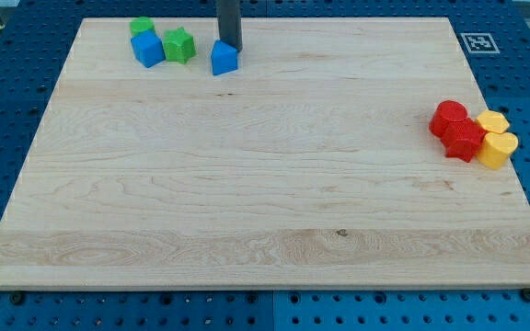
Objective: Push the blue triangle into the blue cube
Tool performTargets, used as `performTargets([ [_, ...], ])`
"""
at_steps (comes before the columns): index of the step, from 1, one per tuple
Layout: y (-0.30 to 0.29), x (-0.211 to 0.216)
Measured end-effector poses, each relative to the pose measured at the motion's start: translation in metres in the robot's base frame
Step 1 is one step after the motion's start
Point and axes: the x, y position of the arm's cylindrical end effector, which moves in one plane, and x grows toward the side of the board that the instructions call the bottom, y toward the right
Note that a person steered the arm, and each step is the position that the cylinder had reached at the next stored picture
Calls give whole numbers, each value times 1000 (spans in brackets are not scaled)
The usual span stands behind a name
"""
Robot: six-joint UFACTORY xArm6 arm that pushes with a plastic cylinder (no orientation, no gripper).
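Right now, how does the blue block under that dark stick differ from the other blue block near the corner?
The blue triangle has a peaked top, while the blue cube is boxy and flat-topped. The triangle stands alone, with my tip just above it at its upper right edge; the cube is crowded by the green star on its right and another green block behind it. The star sits between the two. Both are the same blue and similar in size.

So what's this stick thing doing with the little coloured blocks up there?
A robot arm's dark rod is pushing blocks around a wooden board. My tip sits just behind the blue triangle, on its upper right side near the view's top. The blue cube lies to the left, with a green star between them and a green block behind the cube. The triangle and cube are still apart. Red blocks and yellow blocks cluster at the right edge.
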Motion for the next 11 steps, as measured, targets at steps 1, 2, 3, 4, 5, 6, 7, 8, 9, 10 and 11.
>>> performTargets([
  [1, -6, 23],
  [2, 17, 0],
  [3, 53, 20],
  [4, 52, 54],
  [5, 26, 60],
  [6, -18, 60],
  [7, -40, 59],
  [8, -30, 62],
  [9, -25, 57],
  [10, -28, 39],
  [11, -50, 23],
])
